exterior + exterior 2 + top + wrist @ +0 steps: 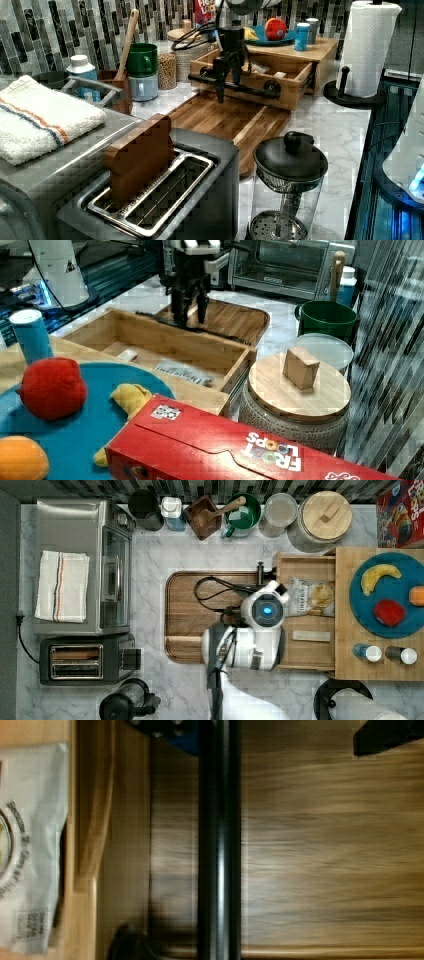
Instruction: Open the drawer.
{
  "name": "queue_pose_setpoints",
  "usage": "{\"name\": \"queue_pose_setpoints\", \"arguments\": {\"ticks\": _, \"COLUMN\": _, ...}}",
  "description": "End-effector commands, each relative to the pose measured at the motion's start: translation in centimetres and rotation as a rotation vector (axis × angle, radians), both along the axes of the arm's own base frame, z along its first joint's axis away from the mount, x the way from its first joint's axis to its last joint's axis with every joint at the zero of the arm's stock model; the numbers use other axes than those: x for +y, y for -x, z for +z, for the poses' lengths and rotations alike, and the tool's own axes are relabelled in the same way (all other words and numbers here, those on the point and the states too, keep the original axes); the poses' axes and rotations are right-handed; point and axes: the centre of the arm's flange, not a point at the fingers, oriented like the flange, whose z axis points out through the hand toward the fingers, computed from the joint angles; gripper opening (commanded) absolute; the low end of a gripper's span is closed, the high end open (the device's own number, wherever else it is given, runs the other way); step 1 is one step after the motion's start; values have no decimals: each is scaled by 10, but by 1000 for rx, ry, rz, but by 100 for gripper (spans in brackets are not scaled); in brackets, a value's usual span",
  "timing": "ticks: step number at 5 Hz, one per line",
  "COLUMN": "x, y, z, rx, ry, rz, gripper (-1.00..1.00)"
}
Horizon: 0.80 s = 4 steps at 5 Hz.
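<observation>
While the pale bamboo drawer (pixel 280 95) stands out, spread fingers (pixel 189 315) apparently straddle its round black bar (pixel 219 850).

A white marble countertop (pixel 155 555) with grey veins runs under everything. Behind it, the wall (pixel 50 30) is covered in narrow vertical tiles in grey, black and white, glossy under soft indoor light.

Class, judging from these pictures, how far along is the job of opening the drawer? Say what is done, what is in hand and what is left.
Done: the drawer is pulled well out, its inside showing a packet. In hand: the end effector is at the black handle, its open fingers astride the bar. Left: probably little, perhaps a last pull, then lifting the end effector away.
</observation>
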Motion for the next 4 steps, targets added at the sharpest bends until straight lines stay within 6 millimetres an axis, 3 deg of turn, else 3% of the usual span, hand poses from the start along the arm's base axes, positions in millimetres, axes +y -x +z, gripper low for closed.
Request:
{"name": "queue_pose_setpoints", "arguments": {"ticks": 1, "x": 99, "y": -12, "z": 25, "rx": -25, "ry": -50, "rz": 61, "gripper": 100}}
{"name": "queue_pose_setpoints", "arguments": {"ticks": 4, "x": 99, "y": -12, "z": 25, "rx": -26, "ry": -50, "rz": 60, "gripper": 100}}
